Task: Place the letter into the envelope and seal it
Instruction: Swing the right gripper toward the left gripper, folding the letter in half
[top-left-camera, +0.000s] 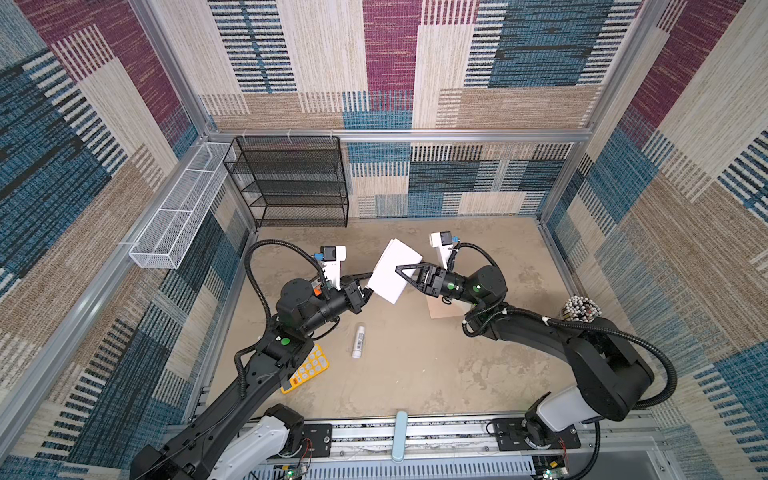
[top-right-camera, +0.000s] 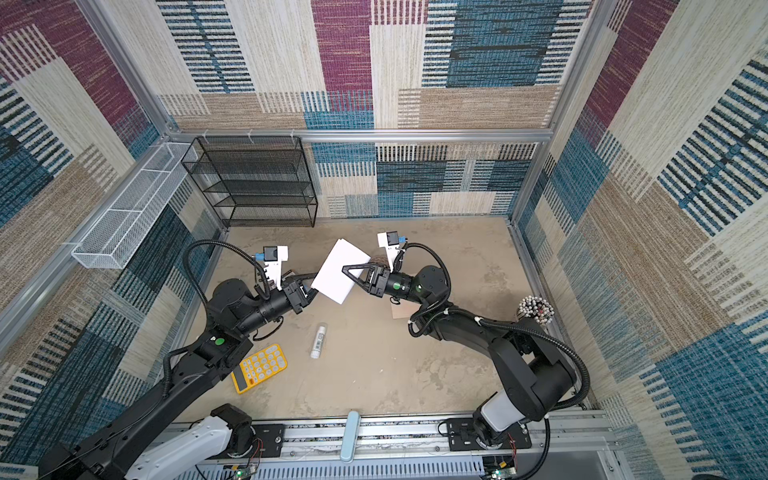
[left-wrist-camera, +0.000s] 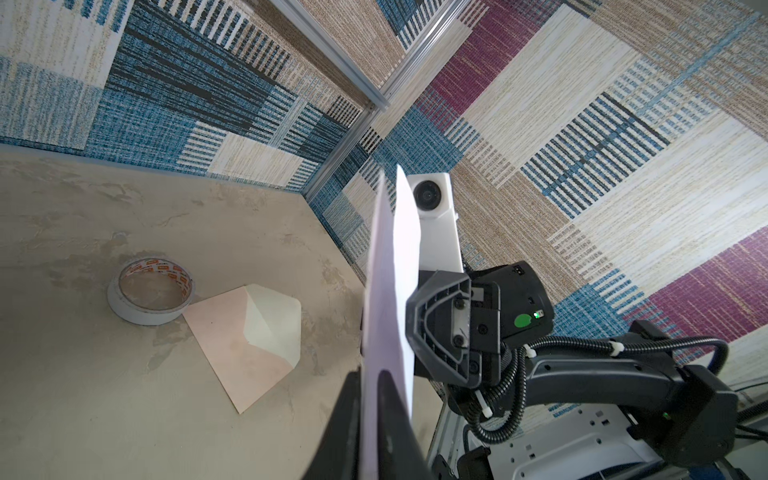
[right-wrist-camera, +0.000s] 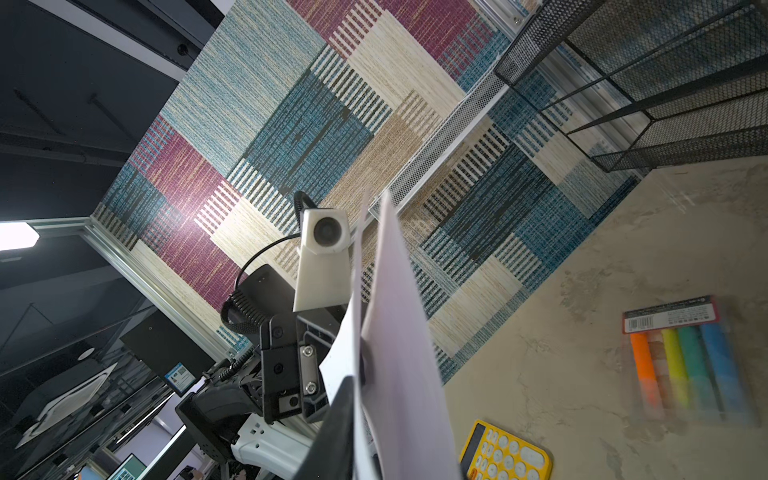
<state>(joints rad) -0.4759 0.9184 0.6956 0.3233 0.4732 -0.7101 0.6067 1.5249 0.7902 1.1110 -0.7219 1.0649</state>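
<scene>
white letter (top-left-camera: 390, 257) aloft, one corner inside left claw (top-left-camera: 369, 293), opposite edge inside right claw (top-left-camera: 402, 271); cannot tell whether either pinches it. envelope (left-wrist-camera: 249, 340) flat below, behind right claw.

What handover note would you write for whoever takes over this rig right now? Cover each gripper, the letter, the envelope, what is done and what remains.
Left gripper: a corner of the letter sits between its jaws; grip unclear.
Right gripper: jaws around the letter's opposite edge; grip unclear.
The letter is aloft between them, off the table.
The envelope lies flat beneath the right arm, flap open, beside a tape roll.
Done: letter lifted. Left: insert it, close and seal the flap.
</scene>
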